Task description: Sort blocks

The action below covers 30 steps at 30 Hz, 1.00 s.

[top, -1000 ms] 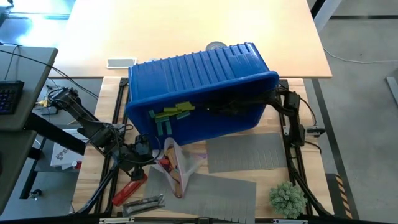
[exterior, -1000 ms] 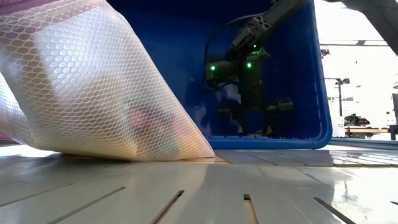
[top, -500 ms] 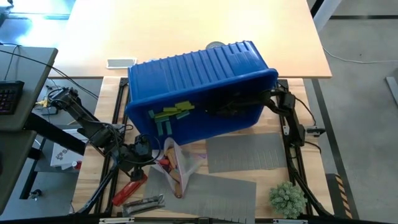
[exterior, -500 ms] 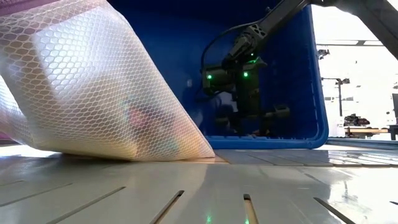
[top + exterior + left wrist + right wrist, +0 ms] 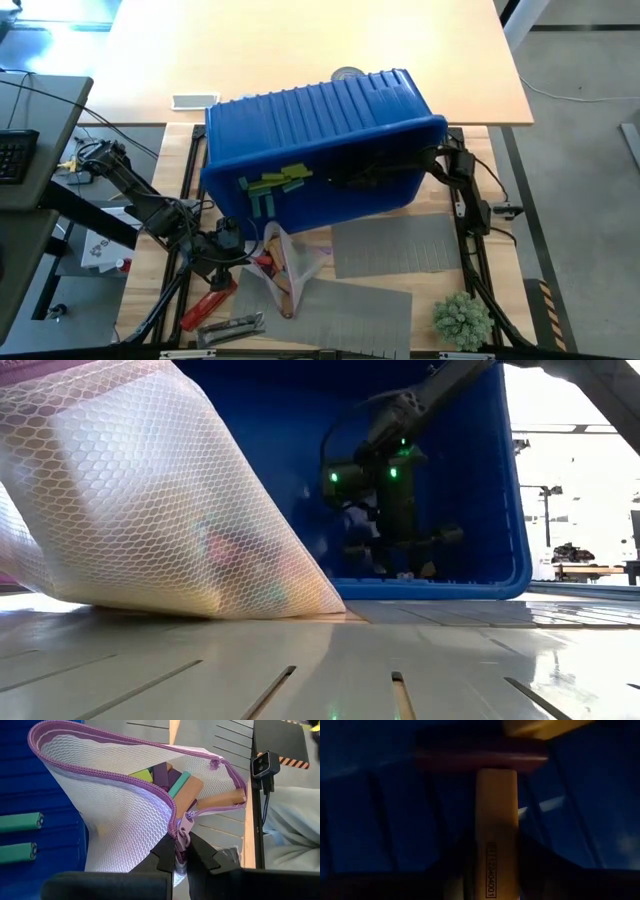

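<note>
While the left jaws [image 5: 181, 851] clench the white mesh bag's purple zipper edge [image 5: 186, 825] to keep it open, the right jaws [image 5: 495, 845], inside the tipped blue plastic bin [image 5: 300, 110], straddle a tan wooden block [image 5: 496, 820]; whether it is gripped is unclear.

blocks [image 5: 180, 787] mixed colours inside mesh bag; lime ones [image 5: 275, 182] in bin

Pale wood desk [image 5: 300, 40] fills the far side in the high view. Grey concrete floor [image 5: 580, 150] to the right of it. A dark side table with a keyboard [image 5: 15, 150] at the left edge. Low view: bright window light [image 5: 580, 480] behind, glare on the slotted tabletop [image 5: 450, 660].
</note>
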Tool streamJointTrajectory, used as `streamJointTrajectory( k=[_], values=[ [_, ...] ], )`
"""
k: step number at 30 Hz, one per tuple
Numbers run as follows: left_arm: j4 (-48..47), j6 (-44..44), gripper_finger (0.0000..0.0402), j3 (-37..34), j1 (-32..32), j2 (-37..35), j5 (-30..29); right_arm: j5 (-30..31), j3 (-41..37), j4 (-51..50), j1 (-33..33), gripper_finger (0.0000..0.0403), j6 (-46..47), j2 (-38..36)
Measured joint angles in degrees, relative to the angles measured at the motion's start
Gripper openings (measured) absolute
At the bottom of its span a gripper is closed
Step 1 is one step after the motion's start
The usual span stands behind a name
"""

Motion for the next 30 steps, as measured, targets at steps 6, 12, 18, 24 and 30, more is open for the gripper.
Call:
streamJointTrajectory(
  k=[6,12,18,24,30],
  values=[
    [-0.1,-1.3,0.0001,0.0,0.0,0.0,0.0,-3.1,5.8,-1.5,4.6,0.0088,-7.5,-4.7],
    [-0.1,-4.0,0.0001,0.0,0.2,0.0,-1.2,-1.8,13.4,-2.2,13.6,0.0088,-16.3,-7.1],
    [-0.2,-6.1,0.0001,0.0,3.0,0.0,-1.8,-1.4,19.9,5.1,25.8,0.0088,-25.3,-7.3],
    [-0.2,-7.2,0.0001,0.0,7.6,0.0,-1.7,0.1,21.9,26.1,35.1,0.0088,-34.4,-7.3],
    [-0.7,-7.8,0.0001,0.0,10.1,-1.6,-1.1,0.7,21.5,39.4,35.7,0.0088,-37.6,-4.6]
  ],
)
